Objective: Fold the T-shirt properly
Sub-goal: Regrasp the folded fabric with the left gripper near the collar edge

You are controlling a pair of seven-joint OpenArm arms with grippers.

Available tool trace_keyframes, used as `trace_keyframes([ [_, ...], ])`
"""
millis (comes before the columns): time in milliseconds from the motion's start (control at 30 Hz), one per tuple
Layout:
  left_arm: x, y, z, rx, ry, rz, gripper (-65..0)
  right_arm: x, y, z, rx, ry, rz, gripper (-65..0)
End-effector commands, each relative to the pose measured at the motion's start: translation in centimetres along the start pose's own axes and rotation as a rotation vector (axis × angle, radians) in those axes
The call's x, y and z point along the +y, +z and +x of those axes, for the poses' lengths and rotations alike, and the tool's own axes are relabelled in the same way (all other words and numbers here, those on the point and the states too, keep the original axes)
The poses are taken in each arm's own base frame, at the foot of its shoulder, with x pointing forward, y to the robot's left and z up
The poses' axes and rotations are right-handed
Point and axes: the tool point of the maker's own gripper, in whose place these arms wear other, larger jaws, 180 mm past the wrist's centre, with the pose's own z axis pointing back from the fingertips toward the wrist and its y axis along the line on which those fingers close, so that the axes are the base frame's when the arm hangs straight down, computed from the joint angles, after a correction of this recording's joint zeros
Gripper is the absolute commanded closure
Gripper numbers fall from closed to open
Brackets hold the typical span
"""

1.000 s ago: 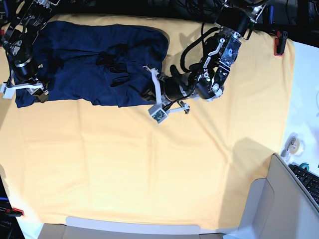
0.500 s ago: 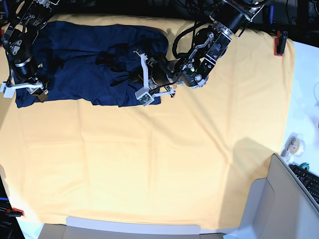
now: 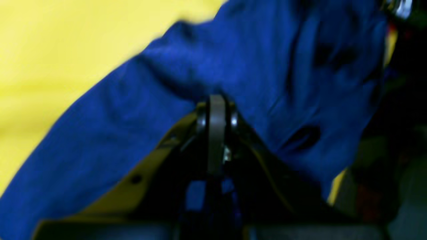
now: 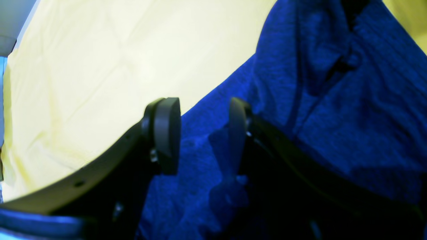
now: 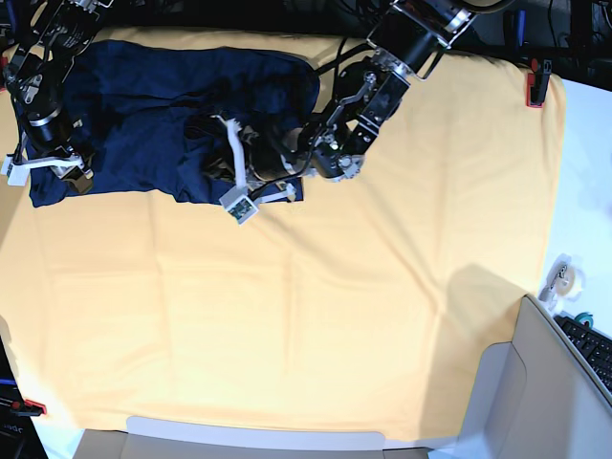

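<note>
Left jaws — further across T-shirt (image 5: 143, 96)

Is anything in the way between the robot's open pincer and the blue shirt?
Nothing visible is. The right pincer hangs open right over the T-shirt, with only shirt fabric showing between its tips. The left pincer is shut, right at the shirt's folds.

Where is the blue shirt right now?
In the base view, the T-shirt lies at the far left end of the yellow cloth, between both grippers.
</note>
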Motion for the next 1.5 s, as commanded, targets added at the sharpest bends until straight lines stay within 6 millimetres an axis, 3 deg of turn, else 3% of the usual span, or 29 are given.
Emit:
trace_keyframes([
  [0, -0.6, -0.3, 1.6, -0.053, 0.003, -0.023, 0.0, 0.6, 0.3, 1.5, -0.045, 0.021, 0.019, -24.0],
  [133, -0.7, -1.4, 1.8, -0.095, 0.05, -0.03, 0.0, 0.6, 0.3, 1.5, -0.045, 0.021, 0.019, -24.0],
  [267, -0.8, -1.1, 2.8, -0.136, 0.047, -0.032, 0.0, 0.6, 0.3, 1.5, -0.045, 0.021, 0.019, -24.0],
  [300, -1.0, -0.5, 3.7, -0.159, 0.03, -0.034, 0.0, 0.6, 0.3, 1.5, -0.045, 0.021, 0.019, -24.0],
  [467, 1.4, 6.1, 7.4, -0.216, -0.086, 0.075, 0.0, 0.5, 0.3, 1.4, -0.044, 0.019, 0.019, -24.0],
  [533, 3.1, 8.3, 6.2, -0.151, -0.102, 0.139, 0.0, 0.5, 0.3, 1.4, -0.044, 0.019, 0.019, -24.0],
  [667, 5.6, 9.8, 2.6, -0.003, -0.063, 0.21, 0.0, 0.3, 0.1, 1.2, -0.037, 0.013, 0.016, -24.0],
  [767, 5.4, 9.9, -0.7, 0.057, -0.023, 0.207, 0.0, -0.1, -0.1, 0.8, -0.025, 0.001, 0.009, -24.0],
  [933, 4.7, 9.9, -3.5, 0.096, 0.024, 0.196, 0.0, -0.1, -0.2, 0.6, -0.018, -0.002, 0.01, -24.0],
  [1267, 3.7, 9.7, -5.1, 0.086, 0.058, 0.177, 0.0, -0.2, -0.2, 0.6, -0.019, -0.003, 0.007, -24.0],
  [1467, 1.5, 8.8, -6.0, 0.115, 0.041, 0.12, 0.0, -0.1, -0.2, 0.5, -0.017, -0.001, 0.009, -24.0],
])
